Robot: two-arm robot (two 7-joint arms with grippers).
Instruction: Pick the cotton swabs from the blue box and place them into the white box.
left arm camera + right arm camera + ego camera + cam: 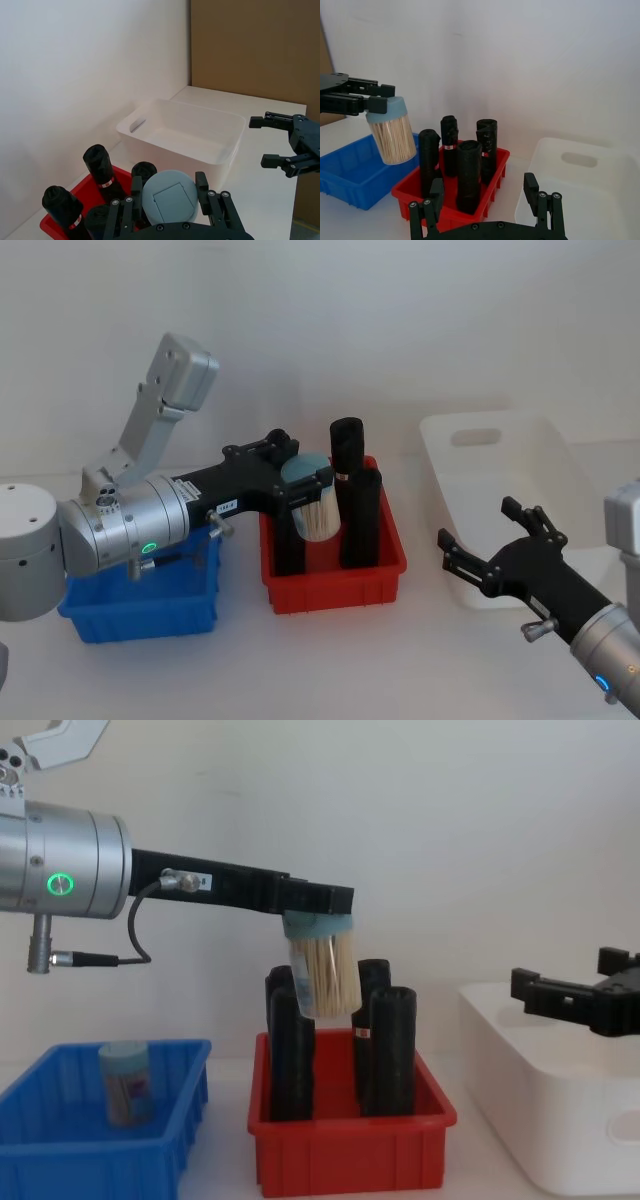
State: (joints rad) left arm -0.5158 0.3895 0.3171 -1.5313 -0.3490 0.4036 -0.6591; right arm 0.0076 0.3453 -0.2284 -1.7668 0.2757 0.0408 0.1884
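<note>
**Drop risk short of target**

Your left gripper point(318, 910), jaws clamped on the teal lid of 1 clear cotton-swab tub point(322, 975), hangs over tall black rolls point(390, 1040) in the red plastic bin point(350, 1160). A slip drops it there. The right gripper point(478, 523), jaws apart, crowds the white plastic box point(440, 455).

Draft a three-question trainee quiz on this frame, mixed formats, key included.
1. True or false: the left gripper is shut on a tub of cotton swabs, held by its lid above the red bin of black rolls.
2. Multiple choice: how many swab tubs stand in the blue box? A) none B) one C) three
3. Fill in: the right gripper is open, and the box nearest it is the ___ box.

Key
1. True.
2. B: a second tub stands there.
3. White: the white box.
</note>
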